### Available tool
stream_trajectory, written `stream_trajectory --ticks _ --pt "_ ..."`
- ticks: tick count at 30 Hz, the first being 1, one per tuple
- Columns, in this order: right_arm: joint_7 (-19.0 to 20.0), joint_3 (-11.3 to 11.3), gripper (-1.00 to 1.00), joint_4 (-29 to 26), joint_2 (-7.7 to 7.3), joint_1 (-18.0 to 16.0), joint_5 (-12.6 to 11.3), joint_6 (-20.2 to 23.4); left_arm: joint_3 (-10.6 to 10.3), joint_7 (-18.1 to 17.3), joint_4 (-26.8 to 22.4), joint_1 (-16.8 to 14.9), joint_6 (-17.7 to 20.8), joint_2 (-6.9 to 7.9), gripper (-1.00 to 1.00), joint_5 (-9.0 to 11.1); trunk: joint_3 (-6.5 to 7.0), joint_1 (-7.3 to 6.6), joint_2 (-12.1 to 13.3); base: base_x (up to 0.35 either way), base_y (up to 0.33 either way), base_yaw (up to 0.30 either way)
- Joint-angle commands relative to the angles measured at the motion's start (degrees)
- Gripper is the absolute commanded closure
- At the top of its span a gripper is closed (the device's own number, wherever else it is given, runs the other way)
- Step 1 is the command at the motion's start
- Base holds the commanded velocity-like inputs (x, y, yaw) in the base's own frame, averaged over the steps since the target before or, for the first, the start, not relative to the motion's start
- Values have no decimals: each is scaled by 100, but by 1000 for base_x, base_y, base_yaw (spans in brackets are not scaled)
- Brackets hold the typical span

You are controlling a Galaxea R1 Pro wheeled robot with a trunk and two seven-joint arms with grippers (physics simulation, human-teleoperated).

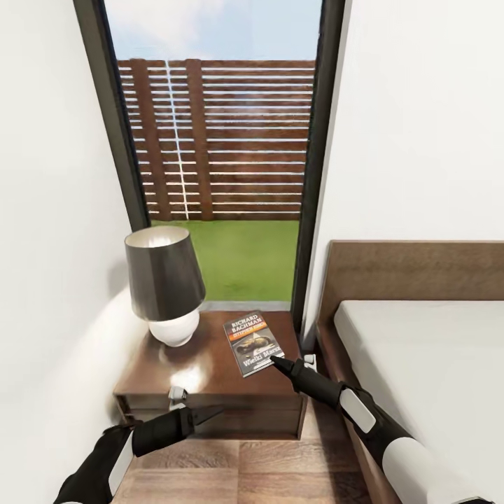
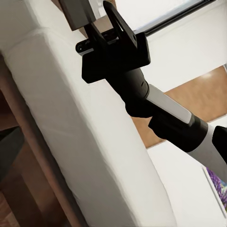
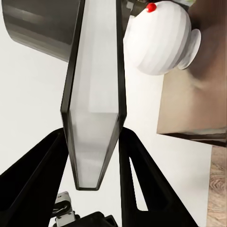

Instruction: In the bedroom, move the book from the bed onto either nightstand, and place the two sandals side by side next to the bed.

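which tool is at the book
The right tool: it grips the near edge of the book above the nightstand. The left tool hangs in front of the nightstand, away from the book.

White walls (image 1: 420,126). Tall dark-framed window (image 1: 217,140): slatted brown fence, grass, daylight. Wood-plank floor (image 1: 245,476). Table lamp (image 1: 164,283), dark shade, white base, near left wall.

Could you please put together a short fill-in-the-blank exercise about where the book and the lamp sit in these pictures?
1. The book is held above the ____, not the bed.
2. The lamp stands to the ____ of the book in the head view.
3. The right gripper has its tip at the book's ____ edge.
4. Behind the nightstand, the window shows a slatted ____.

Missing words: nightstand; left; near; fence
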Motion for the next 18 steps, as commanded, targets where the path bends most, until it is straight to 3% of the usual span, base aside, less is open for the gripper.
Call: stream_trajectory --ticks 1,8,18 --pt "-4 28 100 -1 -6 -5 -63 39 2 -15 -1 -3 60 -1 -100 7 -6 1 -2 110 0 0" --pt "-4 28 100 -1 -7 -5 -63 39 -2 -11 -2 -3 60 -1 -100 7 -6 1 -2 42 0 0" --pt "-4 26 100 -1 -6 -3 -63 39 -4 -11 -3 -2 60 -1 -100 7 -6 1 -2 295 0 0"
